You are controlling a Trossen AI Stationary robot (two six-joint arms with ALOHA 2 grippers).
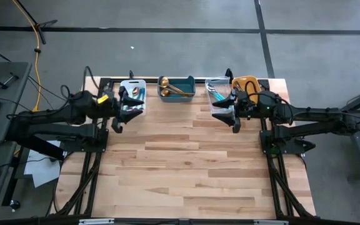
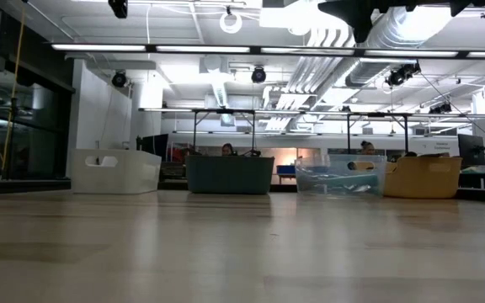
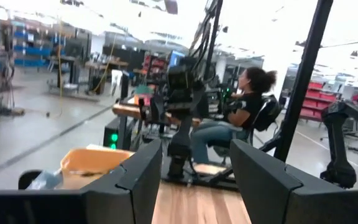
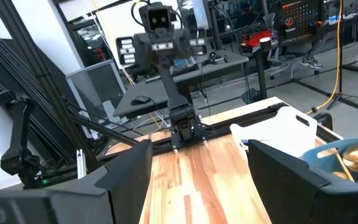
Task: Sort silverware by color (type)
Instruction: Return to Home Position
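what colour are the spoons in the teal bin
The spoons are gold, clearest in the high view.

You're looking at a light wood-plank surface (image 1: 186,162) w/ 4 small bins, all in one row along its far edge. From the far-left corner going right: white bin (image 1: 133,81), then a gap, teal bin (image 1: 177,97) approx. mid-edge, another gap, clear bin (image 1: 216,80), then orange bin (image 1: 245,78) by the far-right corner. Clear & orange sit just beside each other. The white and clear bins reach farther in from the edge than the other 2.
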